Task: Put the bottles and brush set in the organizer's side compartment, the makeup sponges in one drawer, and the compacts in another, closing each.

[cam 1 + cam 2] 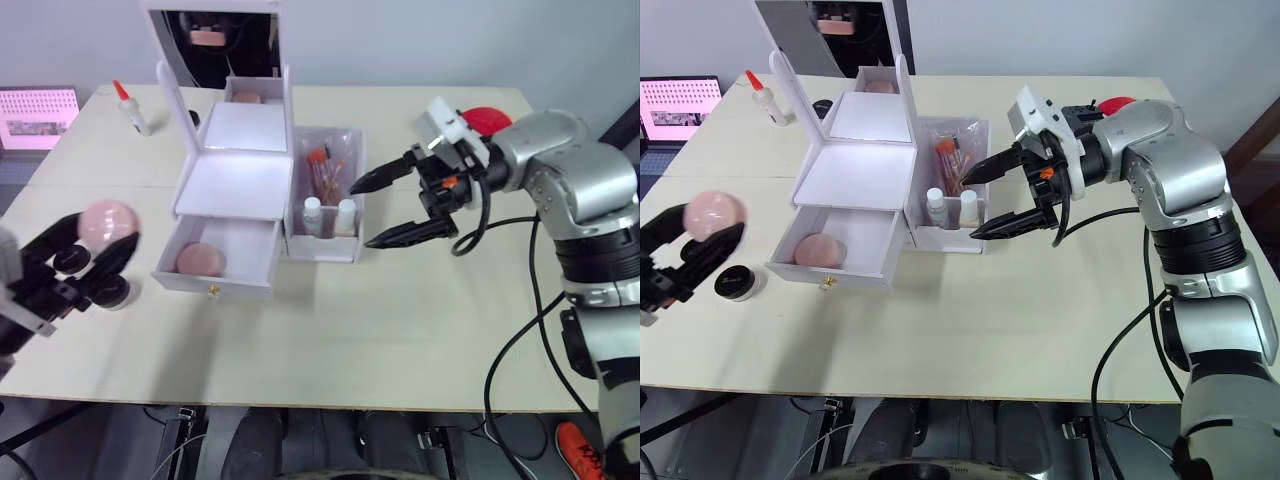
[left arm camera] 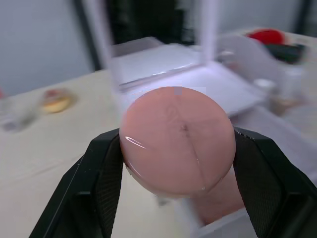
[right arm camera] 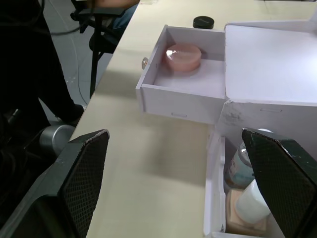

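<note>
A pink compact [image 1: 107,222] was clamped in the left gripper [image 1: 92,250], off the organizer's [image 1: 245,185] left side; another lay in the open lower drawer [image 1: 218,258]; right gripper [image 1: 392,205] — fingers spread apart — hung beside the bottles [image 1: 328,216].

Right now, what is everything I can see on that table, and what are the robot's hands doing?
Organizer: one, white, mid-table, bottom drawer open.
Pink compact: one, inside the open drawer.
Bottles: two, white-capped, side compartment.
Brush set: one, reddish, side compartment behind the bottles.
Black compacts: two, table left of the drawer.
Glue bottle: one, red-tipped, far left.
Red object: one, far right.
Laptop: one, pink screen, far left.
Left gripper: holding a second pink compact.
Right gripper: open, empty, beside the side compartment.
</note>
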